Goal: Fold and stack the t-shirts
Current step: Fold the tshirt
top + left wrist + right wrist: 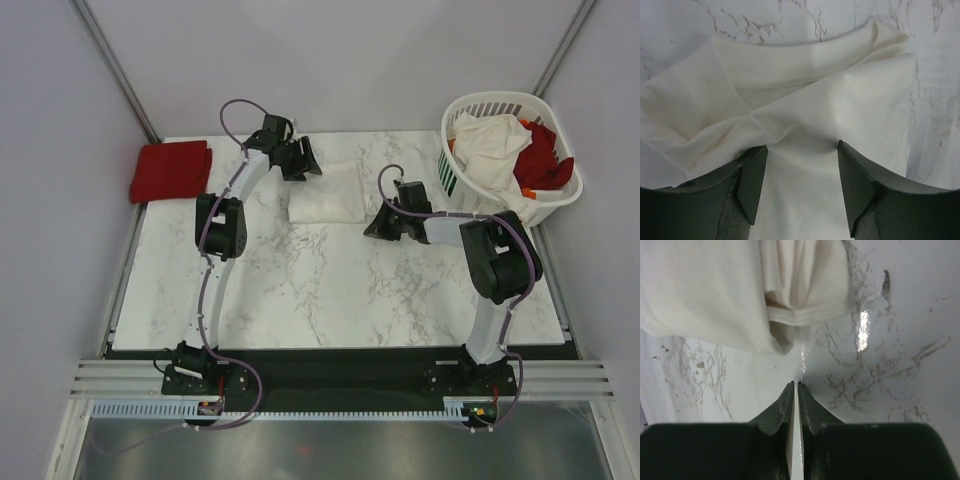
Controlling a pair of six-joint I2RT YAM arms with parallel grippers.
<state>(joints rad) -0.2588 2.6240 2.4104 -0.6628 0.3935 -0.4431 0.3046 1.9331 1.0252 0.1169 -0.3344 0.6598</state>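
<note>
- Dark fingers of the left gripper filled the foreground of its wrist view, standing well apart at a bunched ridge of the folded cream t-shirt.
- Plain and off-white, the shirt lay as a squarish pad on the far half of the marble table, near its middle. A ribbed collar band curved just ahead of the fingers.
- At the table's far left corner sat a folded red t-shirt, well apart from the cream one.
- More cream and red t-shirts were heaped in a white slatted laundry basket at the far right corner.
- Reaching forward, the left arm brought its gripper to the shirt's far left corner.
- Elbow high, the right arm doubled back toward the shirt, and the right gripper hung low over bare marble just beside the cloth's edge, its fingers all but touching with nothing between them.
- How many shirts the basket held could not be made out.
</note>
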